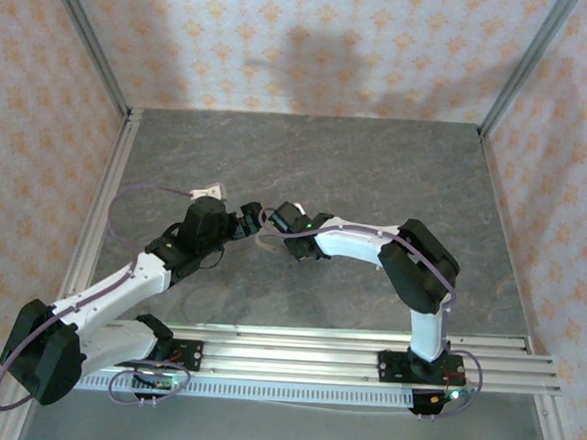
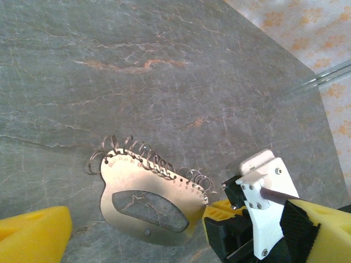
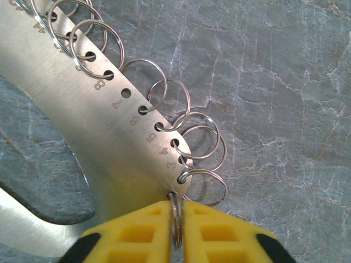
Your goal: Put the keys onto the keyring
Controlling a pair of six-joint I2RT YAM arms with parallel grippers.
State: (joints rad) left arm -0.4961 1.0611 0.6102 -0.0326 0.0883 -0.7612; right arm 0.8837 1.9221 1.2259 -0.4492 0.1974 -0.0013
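Since our right pincer (image 3: 176, 209) pinches one thin split ring (image 3: 174, 198) at the end of the keyring (image 3: 82, 137), flat on the counter (image 2: 164, 82), any pull could slip it free; our left pincer (image 2: 175, 230) hangs spread over it.

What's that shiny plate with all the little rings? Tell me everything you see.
The metal plate is flat, rounded and silvery, steel-looking, with an oval cutout and a curved edge of numbered holes. Wire split rings hang through most holes. It seems to lie on the grey table; the right gripper pinches the end ring.
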